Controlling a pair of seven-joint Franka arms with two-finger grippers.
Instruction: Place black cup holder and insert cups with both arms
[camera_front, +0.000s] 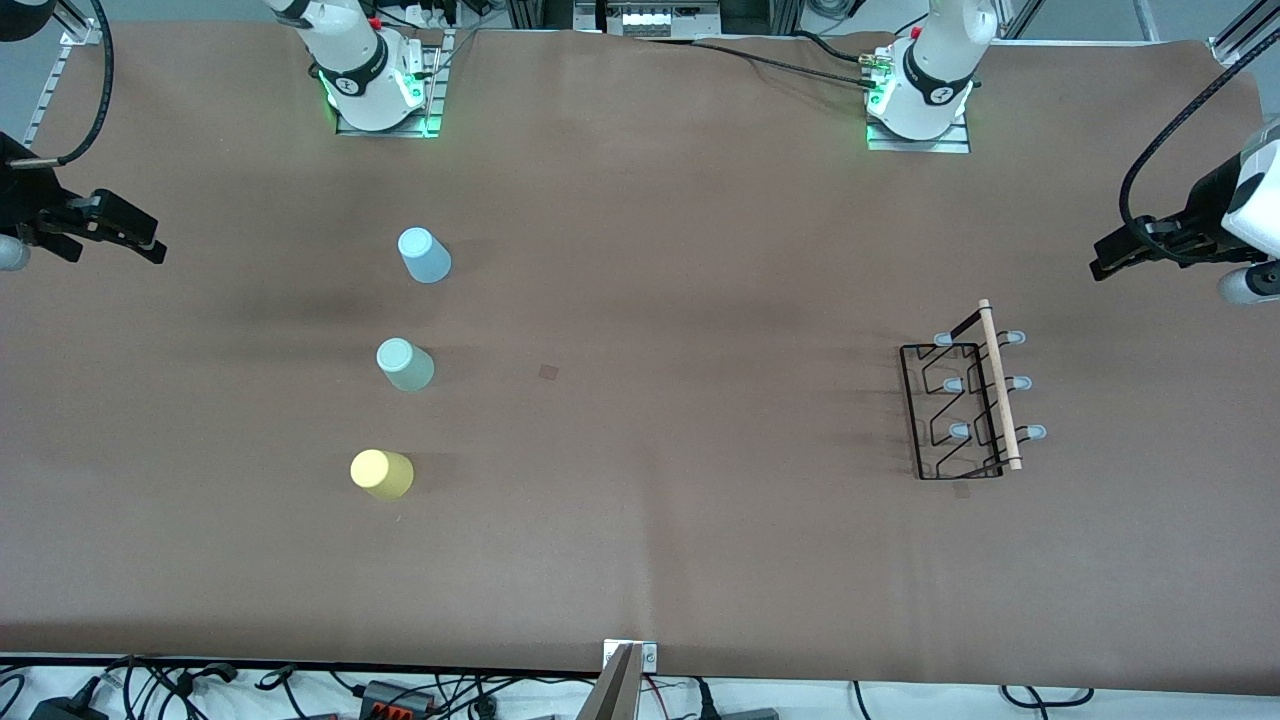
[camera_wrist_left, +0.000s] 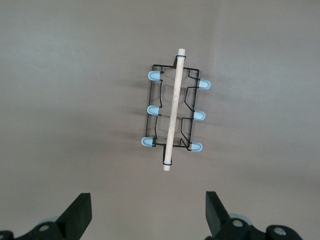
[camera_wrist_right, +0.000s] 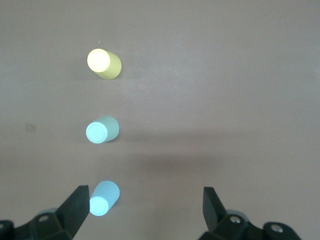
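Note:
The black cup holder (camera_front: 962, 410) (camera_wrist_left: 172, 112) stands toward the left arm's end of the table, its wooden dowel handle on top and light-blue-tipped pegs out to both sides. Three cups stand upside down in a row toward the right arm's end: light blue (camera_front: 424, 255) (camera_wrist_right: 104, 198), mint green (camera_front: 405, 364) (camera_wrist_right: 102, 130) and yellow (camera_front: 381, 473) (camera_wrist_right: 104, 63), nearest the front camera. My left gripper (camera_front: 1100, 266) (camera_wrist_left: 147, 197) hangs open and empty over the table's edge beside the holder. My right gripper (camera_front: 155, 248) (camera_wrist_right: 144, 191) hangs open and empty over the table's other end, apart from the cups.
The brown table cover (camera_front: 640, 560) spans the whole surface. Both arm bases (camera_front: 375, 85) (camera_front: 920, 100) stand along its edge farthest from the front camera. A small dark mark (camera_front: 548, 372) lies mid-table. A metal bracket (camera_front: 628, 658) and cables sit at the nearest edge.

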